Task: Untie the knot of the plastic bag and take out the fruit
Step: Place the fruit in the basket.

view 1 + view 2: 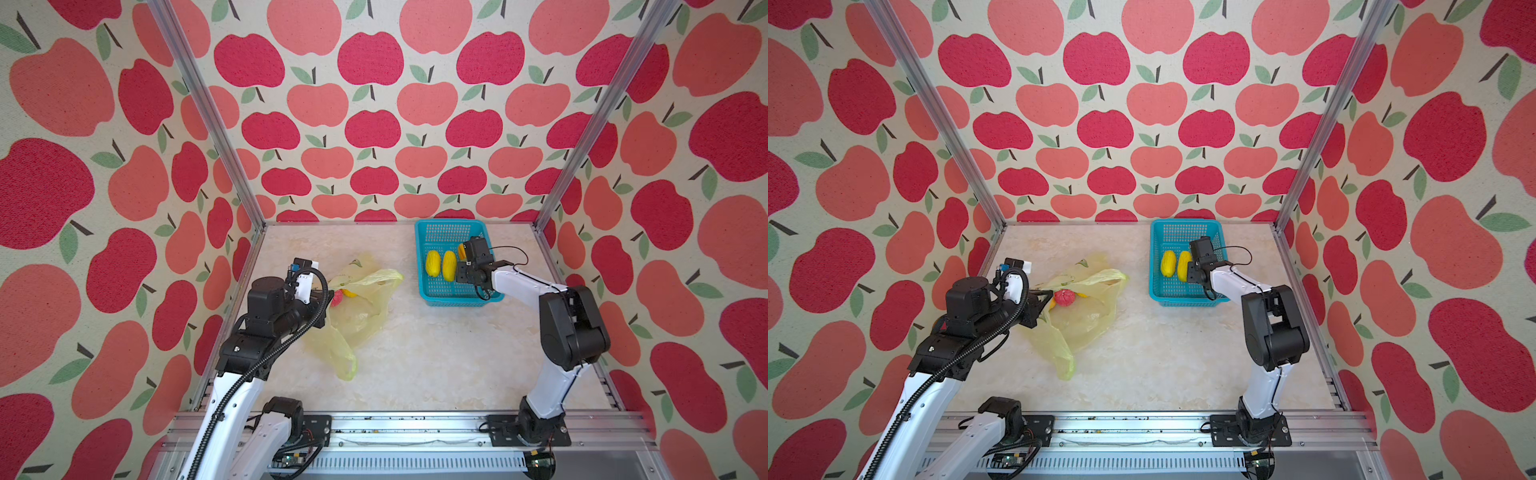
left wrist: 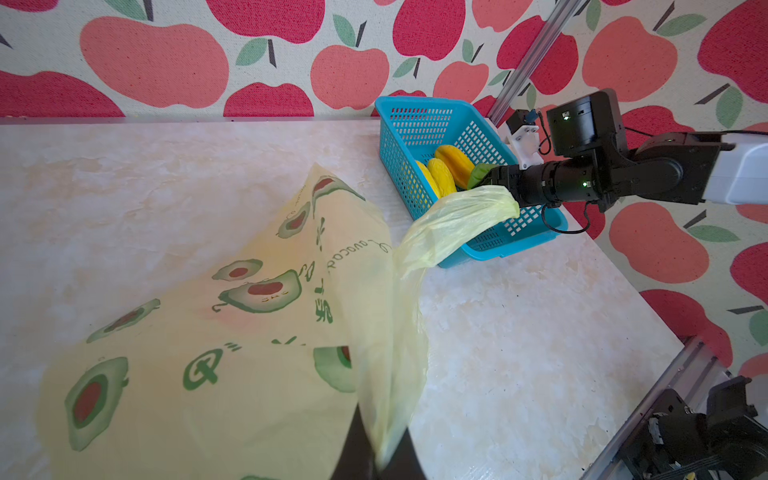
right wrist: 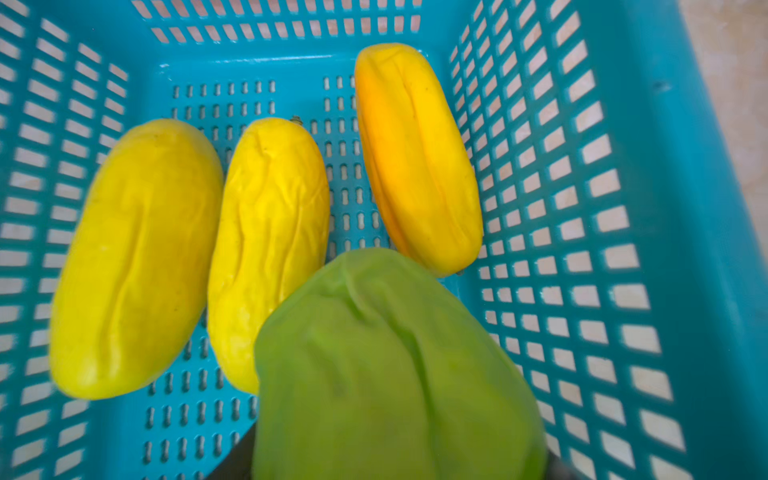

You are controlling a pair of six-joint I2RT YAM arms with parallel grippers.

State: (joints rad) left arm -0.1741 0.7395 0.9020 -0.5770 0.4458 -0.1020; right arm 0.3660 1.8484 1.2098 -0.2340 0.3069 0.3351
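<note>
Reaching over the teal basket (image 3: 665, 124), the right gripper (image 2: 494, 176) clamps a green fruit (image 3: 395, 365) above three yellow fruits (image 3: 270, 249). The left gripper (image 2: 376, 457), angled inward, pinches the plastic bag (image 2: 199, 374).

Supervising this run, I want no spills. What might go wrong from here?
The green fruit in the right end effector hangs over yellow fruits in the basket; released, it may bounce out. The left end effector pinches the thin plastic bag; a pull might tear it or spill the red fruit.

Thin, translucent, crinkled plastic bag (image 1: 365, 316); glossy perforated teal plastic basket (image 1: 457, 300); wrinkled matt green fruit (image 3: 395, 365); smooth marbled tabletop (image 1: 436, 365)
</note>
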